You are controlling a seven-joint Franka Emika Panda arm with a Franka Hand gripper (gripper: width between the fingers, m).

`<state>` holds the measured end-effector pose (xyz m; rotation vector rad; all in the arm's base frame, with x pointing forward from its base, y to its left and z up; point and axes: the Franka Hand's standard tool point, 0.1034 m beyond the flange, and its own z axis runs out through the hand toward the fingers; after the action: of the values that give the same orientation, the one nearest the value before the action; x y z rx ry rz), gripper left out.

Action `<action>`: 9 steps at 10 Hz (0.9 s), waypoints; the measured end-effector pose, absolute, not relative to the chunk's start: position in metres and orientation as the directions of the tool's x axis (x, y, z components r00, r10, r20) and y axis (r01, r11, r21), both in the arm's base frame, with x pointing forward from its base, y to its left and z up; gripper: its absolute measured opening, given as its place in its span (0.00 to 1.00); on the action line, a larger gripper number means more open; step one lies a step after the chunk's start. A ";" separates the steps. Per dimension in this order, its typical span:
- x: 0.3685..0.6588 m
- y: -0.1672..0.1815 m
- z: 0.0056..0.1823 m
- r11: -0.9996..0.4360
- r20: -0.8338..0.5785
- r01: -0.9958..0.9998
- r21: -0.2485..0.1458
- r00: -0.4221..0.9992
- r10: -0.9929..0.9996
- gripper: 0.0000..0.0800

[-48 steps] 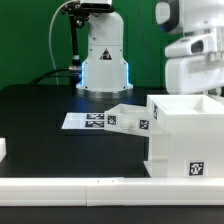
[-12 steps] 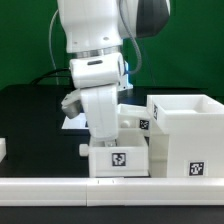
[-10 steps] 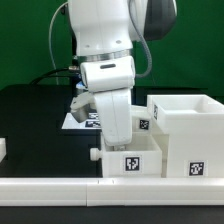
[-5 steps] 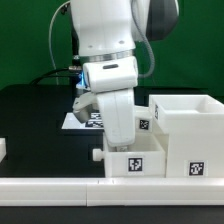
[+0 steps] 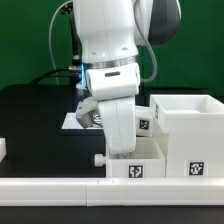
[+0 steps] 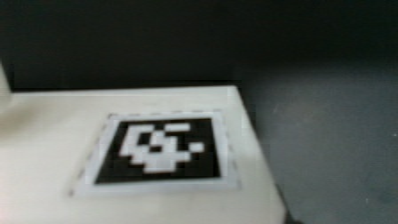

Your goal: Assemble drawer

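Observation:
The large white cube housing (image 5: 186, 128) stands at the exterior view's right, open at the top, with a tag on its front. My gripper (image 5: 122, 150) reaches down onto a small white box tray (image 5: 135, 170), which sits on the table right beside the housing's left wall. The tray has a tag on its front and a knob on its left side. My fingertips are hidden behind the hand and tray. A second tray (image 5: 143, 123) lies behind, mostly covered by my arm. The wrist view shows only a white tagged face (image 6: 160, 148) close up, with no fingers in it.
The marker board (image 5: 70, 121) lies on the black table behind my arm. A long white rail (image 5: 60, 188) runs along the front edge. A small white piece (image 5: 3, 148) sits at the far left edge.
My arm came in from the right already holding the small tray. Over the last second, gripper and tray slid to the exterior view's right, up to the housing, and slightly lower.

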<state>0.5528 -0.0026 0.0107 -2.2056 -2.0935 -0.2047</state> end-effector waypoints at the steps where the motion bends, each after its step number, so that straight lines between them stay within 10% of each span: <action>1: 0.553 -0.002 0.011 -0.054 0.161 0.998 0.025 0.049 0.986 0.05; 9: 0.550 -0.002 0.009 -0.054 0.162 0.998 0.019 0.050 0.986 0.05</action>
<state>0.5502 -0.0023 0.0091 -2.2031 -2.0911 -0.1996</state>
